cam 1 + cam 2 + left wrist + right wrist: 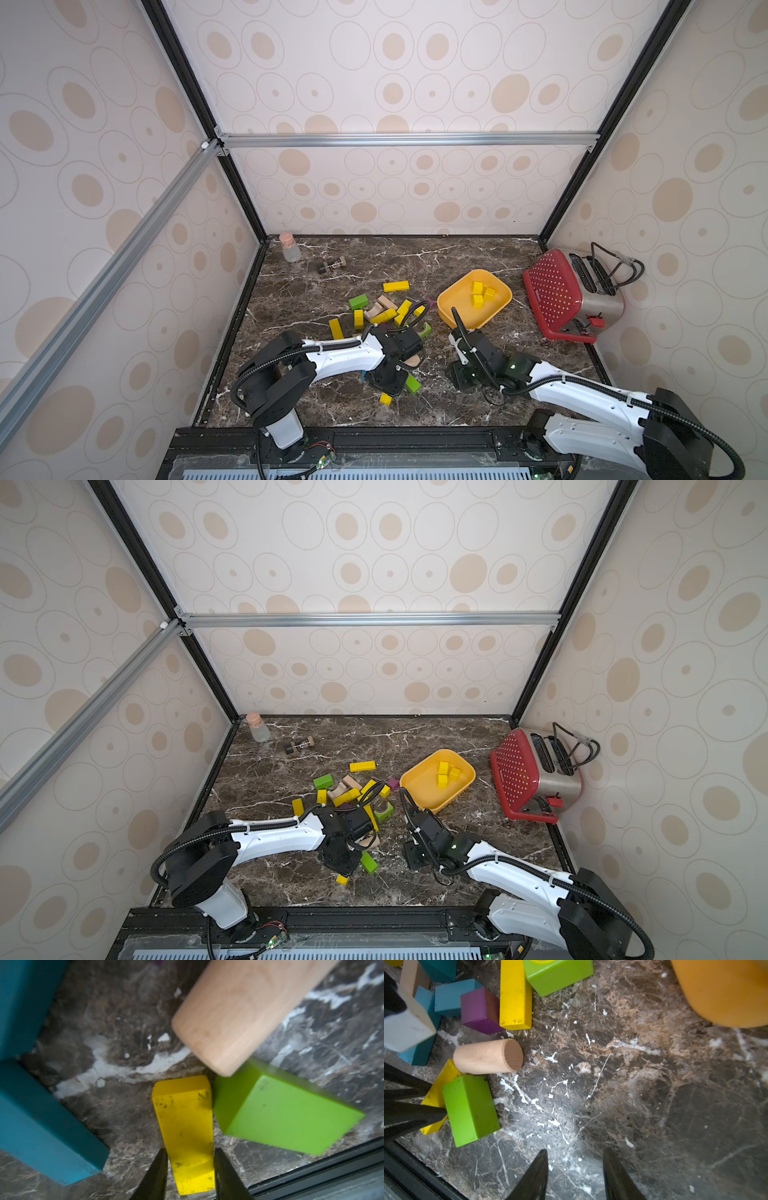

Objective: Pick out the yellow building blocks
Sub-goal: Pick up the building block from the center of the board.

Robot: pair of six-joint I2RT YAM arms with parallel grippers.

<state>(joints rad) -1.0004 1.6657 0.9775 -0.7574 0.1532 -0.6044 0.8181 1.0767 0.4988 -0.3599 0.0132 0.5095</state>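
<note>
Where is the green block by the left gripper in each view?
Top view: green block, front centre.
Top view: green block, front centre.
Left wrist: green block beside gripped yellow block.
Right wrist: green block beside yellow block.
Landmark: wooden cylinder beside it.

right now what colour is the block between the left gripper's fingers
Yellow with dark specks; the block shows best in the left wrist view.

Bright even light; soft shadows; wrist close-ups blurred.
</note>
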